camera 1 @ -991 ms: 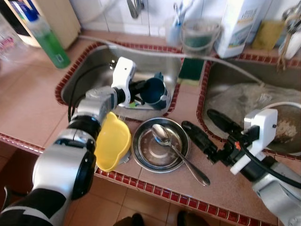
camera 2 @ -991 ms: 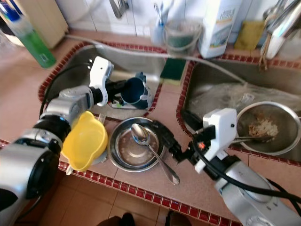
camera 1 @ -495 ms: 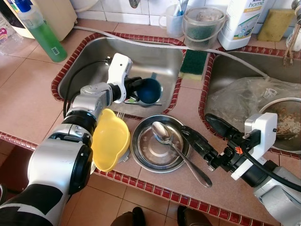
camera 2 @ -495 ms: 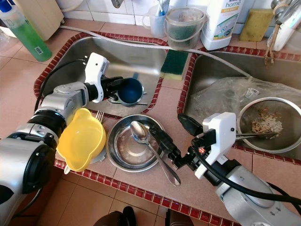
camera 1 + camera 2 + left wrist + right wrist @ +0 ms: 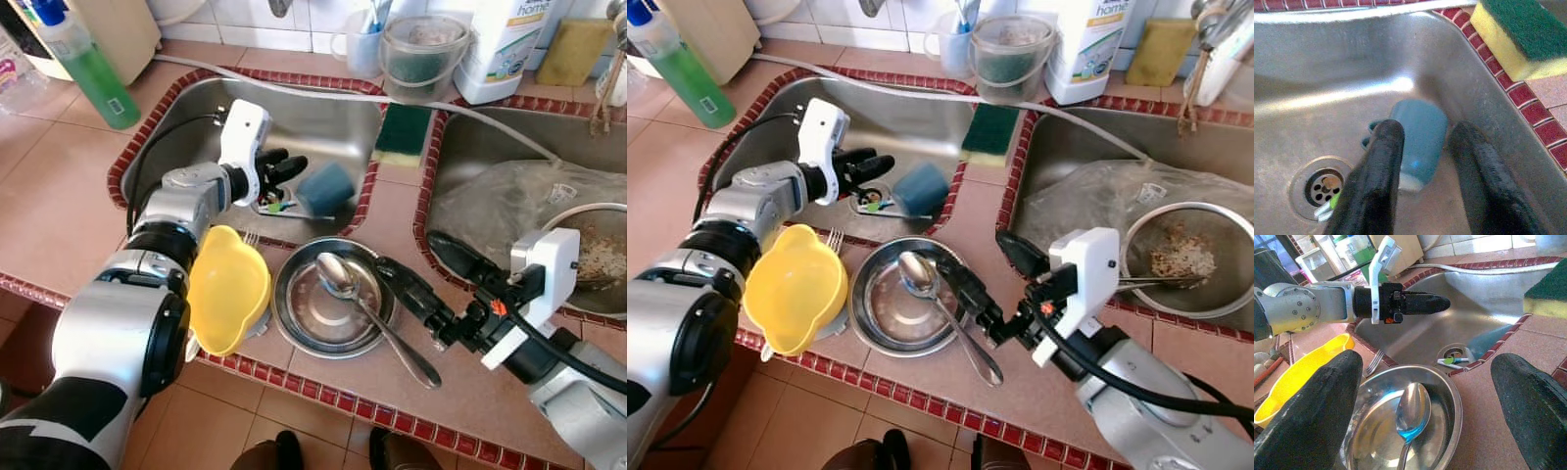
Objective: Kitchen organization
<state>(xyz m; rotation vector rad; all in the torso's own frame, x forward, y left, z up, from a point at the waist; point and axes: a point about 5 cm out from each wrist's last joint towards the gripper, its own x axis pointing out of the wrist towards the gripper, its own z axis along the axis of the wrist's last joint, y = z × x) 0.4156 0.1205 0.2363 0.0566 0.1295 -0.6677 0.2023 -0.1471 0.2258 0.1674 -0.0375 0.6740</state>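
Left gripper: the left gripper [image 5: 284, 166] reaches over the left sink basin [image 5: 196, 127], fingers apart and holding nothing; the blue cup [image 5: 324, 186] lies just beyond the fingertips.
Blue cup: it lies on its side on the basin floor, close to the basin's right wall, blurred in the head views. The left wrist view shows it [image 5: 1418, 142] in the gap between the two black fingers [image 5: 1381, 181], untouched, with its handle toward the drain [image 5: 1322, 188].
Right gripper: the right gripper [image 5: 994, 284] hovers with its fingers spread wide over the counter's tiled divider, one finger over the rim of the steel bowl [image 5: 877, 328]; it holds nothing.
Around the bowl: a spoon [image 5: 367, 313] rests in the bowl, its handle reaching over the rim onto the counter. A yellow bowl [image 5: 230, 289] sits just beside the steel bowl, at the counter's front edge, partly behind the left forearm. A fork [image 5: 833, 240] peeks out between the yellow bowl and the sink rim.
Sink edge: a green-and-yellow sponge [image 5: 402, 132] sits on the red-tiled strip between the two basins, near the cup.
Right basin: a clear plastic bag [image 5: 500, 206] and a metal strainer with food scraps [image 5: 1181, 259].
Back of counter: a green soap bottle [image 5: 88, 69], a lidded plastic tub [image 5: 421, 54] and a white detergent bottle [image 5: 1087, 44].
Open room: the left basin's floor is bare apart from the cup and long thin utensils by the drain.
Right wrist view: it shows the left arm [image 5: 1298, 308] stretched across the basin above the bowl and spoon.
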